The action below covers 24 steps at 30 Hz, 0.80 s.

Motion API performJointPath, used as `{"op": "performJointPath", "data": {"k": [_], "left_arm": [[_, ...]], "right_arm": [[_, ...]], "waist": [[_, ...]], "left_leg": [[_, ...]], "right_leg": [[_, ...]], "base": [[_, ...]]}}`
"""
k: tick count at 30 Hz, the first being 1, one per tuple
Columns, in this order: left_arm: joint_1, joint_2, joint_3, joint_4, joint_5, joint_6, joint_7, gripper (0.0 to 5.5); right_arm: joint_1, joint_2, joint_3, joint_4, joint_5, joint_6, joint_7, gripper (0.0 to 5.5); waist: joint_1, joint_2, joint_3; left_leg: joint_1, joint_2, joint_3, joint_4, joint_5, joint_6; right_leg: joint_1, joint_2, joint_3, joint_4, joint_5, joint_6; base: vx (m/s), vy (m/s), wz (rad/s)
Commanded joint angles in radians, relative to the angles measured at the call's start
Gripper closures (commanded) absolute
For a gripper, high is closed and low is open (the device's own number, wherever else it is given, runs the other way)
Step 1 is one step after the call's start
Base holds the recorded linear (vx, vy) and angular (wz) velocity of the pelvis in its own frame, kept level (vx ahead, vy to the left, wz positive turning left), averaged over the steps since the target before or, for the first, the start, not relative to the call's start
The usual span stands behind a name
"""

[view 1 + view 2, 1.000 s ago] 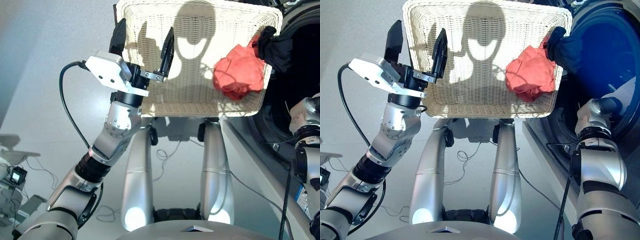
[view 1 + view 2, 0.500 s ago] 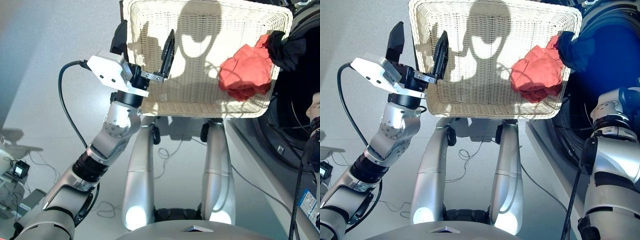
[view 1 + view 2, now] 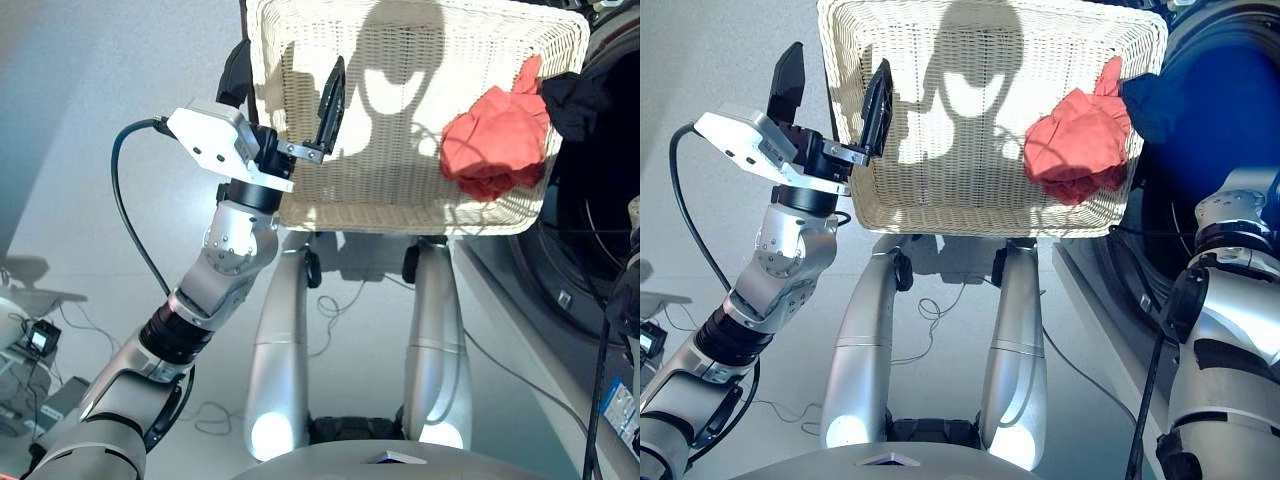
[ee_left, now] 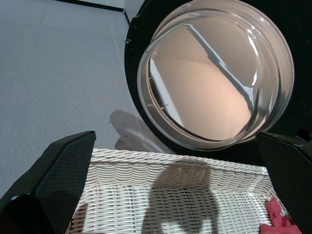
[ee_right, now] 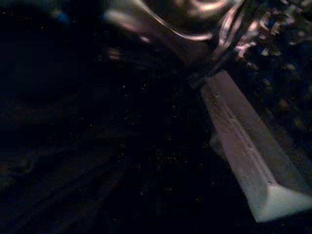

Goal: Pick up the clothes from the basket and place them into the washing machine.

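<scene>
The left gripper (image 3: 285, 90) is held at the basket (image 3: 400, 190) left rim, jaws released and empty. The right gripper is out of sight past the drum opening; its jaws' state cannot be told. The coral garment (image 3: 495, 145) is left in the basket's right corner. A dark garment (image 3: 572, 100) is seen draped at the rim toward the washing machine (image 3: 590, 260). Task judged partly done: coral remains.

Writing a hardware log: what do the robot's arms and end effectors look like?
Both arms are silver metal segments with black joint rings. The left end effector has two flat black fingers on a white wrist block, fed by a black cable. The right arm also carries a black cable.
</scene>
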Motion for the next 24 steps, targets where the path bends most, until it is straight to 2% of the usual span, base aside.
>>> {"op": "performJointPath", "data": {"k": [1, 2, 4, 5, 6, 7, 9, 11, 13, 14, 15, 18, 21, 24], "left_arm": [[0.014, -0.013, 0.042, -0.121, 0.018, -0.052, 0.0, 0.0], [0.013, -0.014, 0.043, -0.118, 0.019, -0.054, 0.0, 0.0], [0.012, -0.037, 0.047, -0.109, 0.023, -0.063, -0.001, 0.0], [0.01, -0.04, 0.048, -0.109, 0.024, -0.064, -0.004, 0.0], [0.014, -0.048, 0.05, -0.105, 0.028, -0.065, -0.007, 0.0], [0.013, -0.05, 0.052, -0.105, 0.033, -0.068, -0.011, 0.0], [0.019, -0.057, 0.053, -0.101, 0.041, -0.073, -0.018, 0.0], [0.026, -0.067, 0.062, -0.104, 0.05, -0.073, -0.02, 0.0], [0.033, -0.071, 0.063, -0.105, 0.056, -0.072, -0.024, 0.0], [0.035, -0.073, 0.065, -0.106, 0.056, -0.073, -0.033, 0.0], [0.038, -0.073, 0.069, -0.107, 0.058, -0.073, -0.036, 0.0], [0.048, -0.07, 0.076, -0.112, 0.063, -0.068, -0.039, 0.0], [0.056, -0.06, 0.081, -0.116, 0.06, -0.067, -0.054, 0.0], [0.065, -0.057, 0.079, -0.121, 0.062, -0.062, -0.059, 0.0]], "right_arm": [[0.073, -0.069, 0.056, -0.088, -0.093, -0.087, -0.008, 0.0], [0.076, -0.063, 0.054, -0.099, -0.105, -0.086, -0.02, 0.0], [0.111, 0.012, 0.077, -0.211, -0.192, -0.104, 0.002, 0.0], [0.12, 0.031, 0.081, -0.241, -0.219, -0.103, 0.005, 0.0], [0.143, 0.061, 0.102, -0.267, -0.262, -0.086, 0.023, 0.0], [0.159, 0.082, 0.117, -0.291, -0.307, -0.075, 0.02, 0.0], [0.211, 0.136, 0.179, -0.35, -0.387, -0.036, 0.071, 0.0], [0.27, 0.2, 0.206, -0.453, -0.46, -0.031, 0.076, 0.0], [0.327, 0.255, 0.25, -0.516, -0.534, -0.005, 0.097, 0.0], [0.363, 0.27, 0.299, -0.539, -0.596, 0.032, 0.136, 0.0], [0.383, 0.292, 0.318, -0.583, -0.62, 0.033, 0.143, 0.0], [0.465, 0.33, 0.383, -0.671, -0.691, 0.063, 0.201, 0.0], [0.515, 0.323, 0.498, -0.767, -0.779, 0.104, 0.308, 0.0], [0.527, 0.322, 0.551, -0.812, -0.799, 0.118, 0.358, 0.0]], "waist": [[-0.033, 0.038, -0.015], [-0.035, 0.037, -0.015], [-0.035, 0.041, -0.015], [-0.035, 0.04, -0.015], [-0.034, 0.038, -0.015], [-0.037, 0.036, -0.015], [-0.037, 0.033, -0.015], [-0.044, 0.026, -0.015], [-0.046, 0.019, -0.015], [-0.047, 0.016, -0.015], [-0.05, 0.013, -0.015], [-0.055, 0.005, -0.015], [-0.057, -0.004, -0.015], [-0.057, -0.006, -0.015]], "left_leg": [[0.006, -0.009, 0.001, 0.086, -0.09, -0.018], [0.005, -0.009, 0.001, 0.085, -0.088, -0.018], [0.01, -0.007, 0.004, 0.093, -0.101, -0.017], [0.002, -0.009, 0.004, 0.089, -0.089, -0.015], [0.01, -0.007, 0.003, 0.092, -0.099, -0.015], [0.002, -0.007, 0.006, 0.088, -0.086, -0.013], [0.007, -0.004, 0.007, 0.097, -0.099, -0.013], [0.007, -0.004, 0.008, 0.095, -0.096, -0.011], [0.007, -0.003, 0.008, 0.098, -0.097, -0.008], [0.003, -0.003, 0.009, 0.098, -0.094, -0.007], [0.003, -0.003, 0.01, 0.097, -0.094, -0.007], [-0.001, -0.001, 0.012, 0.1, -0.091, -0.005], [-0.005, 0.0, 0.012, 0.102, -0.087, -0.003], [-0.004, 0.0, 0.011, 0.1, -0.084, -0.003]], "right_leg": [[0.044, 0.032, -0.044, -0.004, -0.01, -0.001], [0.044, 0.033, -0.043, -0.005, -0.008, -0.001], [0.047, 0.038, -0.043, 0.003, -0.022, -0.001], [0.04, 0.038, -0.043, -0.003, -0.011, -0.003], [0.047, 0.04, -0.042, 0.002, -0.022, -0.003], [0.041, 0.04, -0.043, -0.004, -0.009, -0.005], [0.045, 0.044, -0.044, 0.005, -0.021, -0.006], [0.045, 0.046, -0.043, 0.002, -0.017, -0.008], [0.045, 0.048, -0.042, 0.004, -0.017, -0.009], [0.043, 0.049, -0.043, 0.003, -0.013, -0.01], [0.044, 0.049, -0.043, 0.002, -0.012, -0.011], [0.041, 0.05, -0.043, 0.002, -0.007, -0.012], [0.038, 0.05, -0.043, 0.0, -0.001, -0.013], [0.039, 0.049, -0.043, -0.004, 0.001, -0.012]], "base": [[0.0, 0.0, 0.0], [0.0, 0.0, 0.0], [0.0, 0.0, 0.0], [0.0, 0.0, 0.0], [0.0, 0.0, 0.0], [0.0, 0.0, 0.0], [0.0, 0.0, 0.0], [0.0, 0.0, 0.0], [0.0, 0.0, 0.0], [0.0, 0.0, 0.0], [0.0, 0.0, 0.0], [0.0, 0.0, 0.0], [0.0, 0.0, 0.0], [0.0, 0.0, 0.0]]}}
